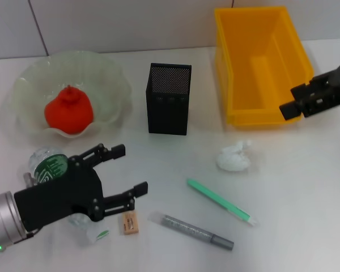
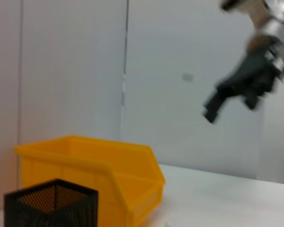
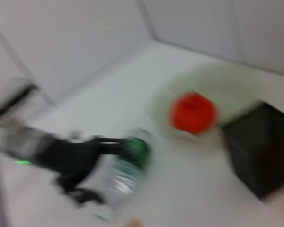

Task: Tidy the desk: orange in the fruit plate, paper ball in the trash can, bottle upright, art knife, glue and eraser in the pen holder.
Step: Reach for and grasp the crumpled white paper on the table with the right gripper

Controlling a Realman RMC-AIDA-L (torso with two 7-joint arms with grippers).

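Orange: already in the fruit plate, far-left corner of the worktop.
Bottle: near the front-left edge, just in front of the plate; it lies on its side, partly hidden behind the arm.
Left gripper: fingers spread, holding nothing, just right of the bottle; the eraser lies directly below and in front of them.
Pen holder: beyond the fingers, mid-worktop.
Right gripper: over the trash can front lip; its fingers are open.
Paper ball: in front of the trash can, nearer the right arm.
Likely next: left arm takes the bottle.
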